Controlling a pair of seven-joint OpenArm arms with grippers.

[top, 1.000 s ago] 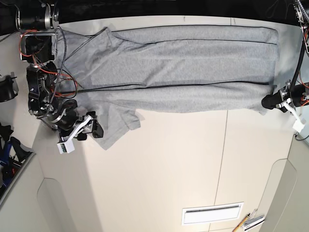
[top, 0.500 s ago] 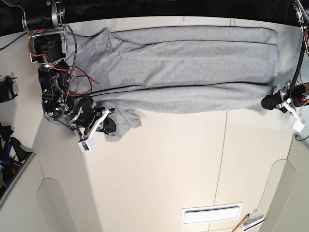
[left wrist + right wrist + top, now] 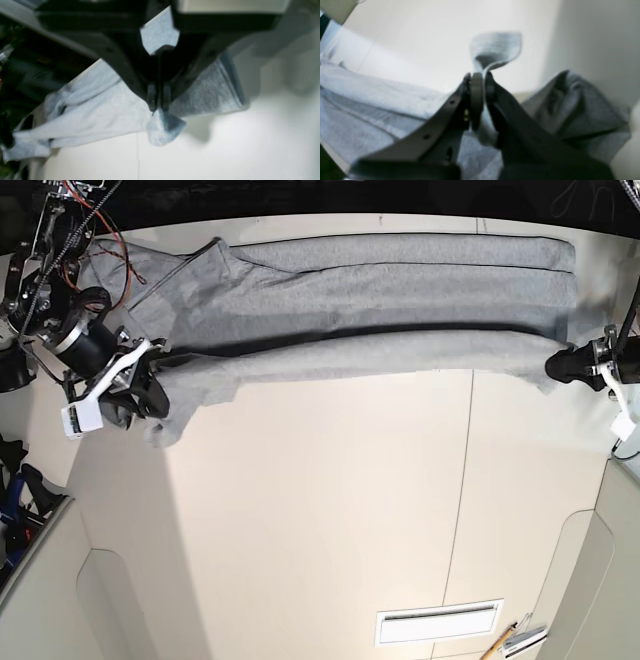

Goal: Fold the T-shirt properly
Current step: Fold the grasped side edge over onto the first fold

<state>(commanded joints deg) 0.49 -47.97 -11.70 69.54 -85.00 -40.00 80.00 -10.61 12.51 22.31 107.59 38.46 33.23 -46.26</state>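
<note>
- At the left of the base view, the right hand (image 3: 135, 380) is clamped on the T-shirt (image 3: 380, 305) near its sleeve end. The right wrist view shows the two jaws pressed together with a flap of grey cloth sticking out beyond them, so the grip looks firm.
- That arm reaches in from the upper left corner, its wrist angled down and toward the middle of the tabletop (image 3: 330, 510). The cloth around the hand is bunched and hangs in a loose lump rather than lying flat.
- Across the middle, the T-shirt lies stretched lengthwise along the far edge of the tabletop. Several long creases run along it, and its near long edge looks raised between the two hands, casting a dark shadow band on the cloth behind.
- Judging by this, the lengthwise fold is in progress: the near edge is gripped at both ends and not yet laid over. The crosswise folds and the smoothing are left to do.
- At the right, the left hand (image 3: 562, 364) pinches the hem corner. The left wrist view shows the jaws closed tight on a small tuft of fabric just above the tabletop.
- That arm comes in low from the right edge, its hand pointing toward the shirt.
</note>
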